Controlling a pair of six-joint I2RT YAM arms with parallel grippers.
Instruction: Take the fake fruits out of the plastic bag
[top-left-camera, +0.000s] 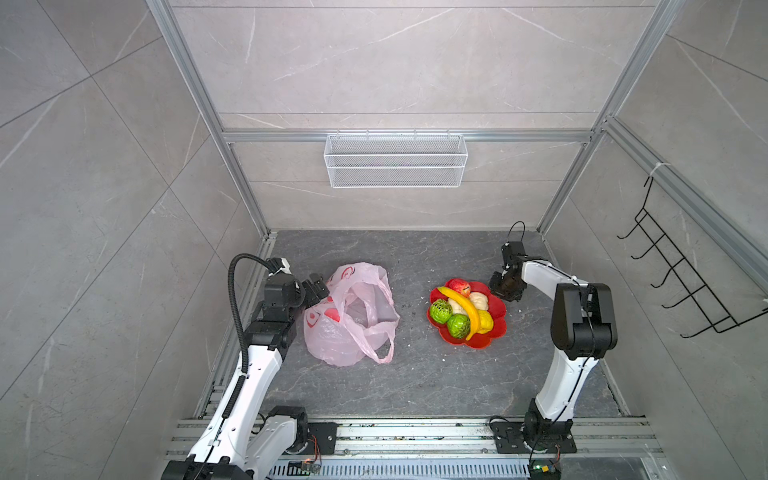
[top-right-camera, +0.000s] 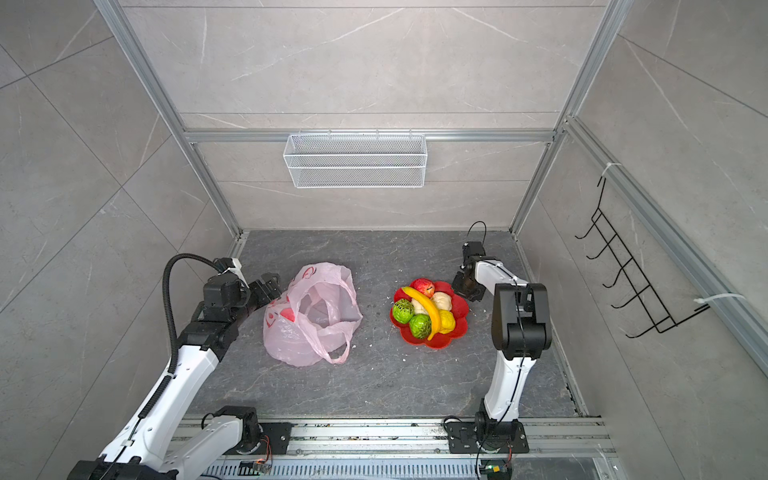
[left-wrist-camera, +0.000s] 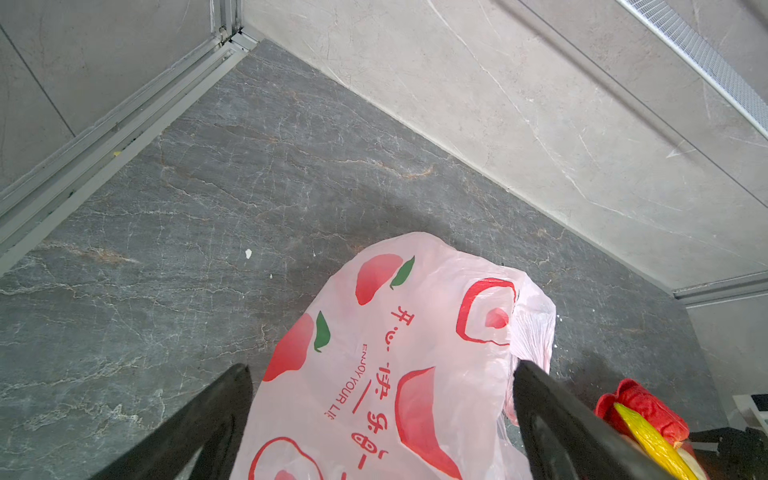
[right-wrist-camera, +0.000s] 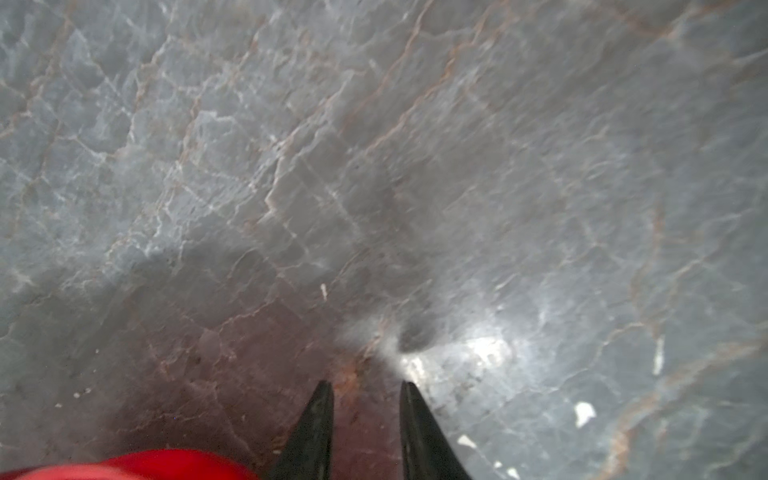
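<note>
At the near edge of the table (top-left-camera: 415, 386) the metal rail (top-left-camera: 415, 434) is running across, and nothing of the task is lying there. A little further in, on the left, the plastic bag (top-left-camera: 332, 345) is lying collapsed, its mouth gaping upward and one loop handle (top-left-camera: 384, 360) trailing toward the front. Through the mouth only crumpled film and grey surface are showing; no fruit is appearing inside, though the folds are hiding some corners, so I cannot be fully sure. To the right, well apart from the bag, the fake fruits (top-left-camera: 463, 307) are resting together in a red flower-shaped dish (top-left-camera: 478, 341): the banana (top-left-camera: 453, 296) is lying across the pile, with the red apple (top-left-camera: 459, 286) at the far side. At the bag's far left side the left gripper (top-left-camera: 320, 289) is hovering with its fingers (left-wrist-camera: 199, 424) spread wide; the printed wall of the bag is standing between them, but they are not pinching it. Just behind the dish the right gripper (top-left-camera: 505, 291) is pointing down at the bare table, its fingers (right-wrist-camera: 316, 428) standing a narrow gap apart and holding nothing. On the back wall a white wire basket (top-left-camera: 395, 160) is hanging. I am judging the task as practically finished; what is remaining is perhaps only confirming that the bag is hiding no last fruit
</note>
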